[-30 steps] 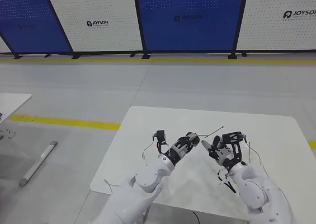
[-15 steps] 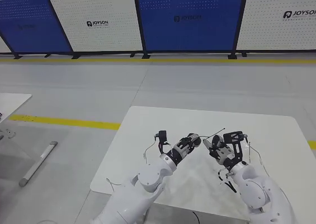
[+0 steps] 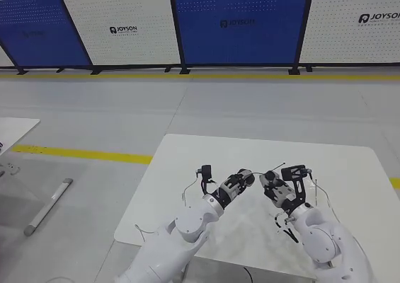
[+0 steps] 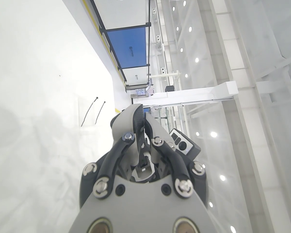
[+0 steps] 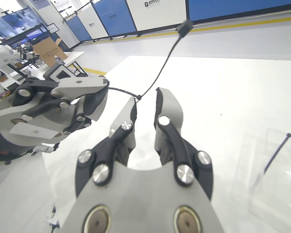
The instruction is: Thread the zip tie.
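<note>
A black zip tie (image 5: 160, 70) is held in the air over the white table (image 3: 348, 159). My left gripper (image 5: 105, 87) is shut on its thin tail end. From there the strap runs to its small head by one fingertip (image 5: 133, 106) of my right gripper (image 5: 146, 101), where a second zip tie is threaded through and rises to its own square head (image 5: 185, 28). The right gripper is open, the strap lying at the mouth of its jaws, not clamped. From above, the left gripper (image 3: 248, 175) and right gripper (image 3: 269, 181) sit tip to tip with the zip ties (image 3: 276, 168) between them. My left gripper (image 4: 142, 115) shows pressed-together fingers.
Two spare zip ties (image 4: 89, 111) lie side by side on the table beyond the left gripper. Another spare tie (image 5: 276, 152) rests on a clear plastic sheet (image 5: 259, 161) near the right arm. Blue and white partition panels (image 3: 242, 28) stand behind the table.
My right gripper has barely moved, but its jaws have closed partway. The left gripper has kept hold of the tie and barely shifted.
</note>
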Robot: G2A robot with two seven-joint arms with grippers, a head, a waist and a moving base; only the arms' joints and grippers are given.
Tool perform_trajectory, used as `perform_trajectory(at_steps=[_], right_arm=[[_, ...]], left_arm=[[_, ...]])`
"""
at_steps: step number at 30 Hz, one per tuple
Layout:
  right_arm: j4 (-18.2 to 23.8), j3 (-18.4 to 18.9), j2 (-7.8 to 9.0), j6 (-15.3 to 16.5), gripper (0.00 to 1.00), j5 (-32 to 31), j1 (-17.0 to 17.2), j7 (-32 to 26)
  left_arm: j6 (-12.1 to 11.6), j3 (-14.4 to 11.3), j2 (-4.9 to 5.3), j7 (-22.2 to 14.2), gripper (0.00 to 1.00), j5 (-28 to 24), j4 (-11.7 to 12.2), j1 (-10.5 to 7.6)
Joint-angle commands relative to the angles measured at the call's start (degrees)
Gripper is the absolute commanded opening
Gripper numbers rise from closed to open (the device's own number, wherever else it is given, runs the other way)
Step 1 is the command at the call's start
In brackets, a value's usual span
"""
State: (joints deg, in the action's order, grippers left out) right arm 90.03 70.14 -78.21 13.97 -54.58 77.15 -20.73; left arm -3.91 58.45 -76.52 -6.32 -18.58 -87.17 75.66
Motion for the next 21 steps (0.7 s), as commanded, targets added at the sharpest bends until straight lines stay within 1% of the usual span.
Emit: perform_trajectory(at_steps=[1, 12, 13, 14, 16, 18, 21], right_arm=[[-0.03, -0.09, 0.04, -0.27, 0.0, 0.1, -0.09, -0.13], [-0.42, -0.84, 0.27, -0.83, 0.0, 0.21, -0.38, -0.43], [-0.55, -0.93, 0.31, -1.04, 0.21, 0.23, -0.45, -0.94], [-0.58, -0.99, 0.32, -1.25, 0.25, 0.24, -0.54, -1.16], [-0.87, -1.23, 0.35, -1.4, 0.29, 0.25, -0.77, -1.63], [-1.03, -1.43, 0.38, -1.41, 0.31, 0.25, -0.91, -1.84], [-0.91, -1.63, 0.44, -1.34, 0.31, 0.36, -0.98, -1.8]], left_arm=[[-0.03, 0.06, 0.01, -0.06, 0.0, 0.02, -0.04, 0.05], [-0.06, 0.31, -0.01, -0.47, 0.0, -0.28, 0.23, 0.06], [-0.21, 0.39, -0.01, -0.37, 0.0, -0.34, 0.13, 0.1], [-0.3, 0.42, -0.02, -0.34, 0.0, -0.39, 0.06, 0.16], [-0.46, 0.47, -0.01, -0.39, 0.0, -0.39, -0.15, 0.26], [-0.54, 0.47, -0.01, -0.38, 0.0, -0.31, -0.26, 0.32], [-0.57, 0.47, -0.03, -0.37, 0.0, -0.23, -0.27, 0.35]])
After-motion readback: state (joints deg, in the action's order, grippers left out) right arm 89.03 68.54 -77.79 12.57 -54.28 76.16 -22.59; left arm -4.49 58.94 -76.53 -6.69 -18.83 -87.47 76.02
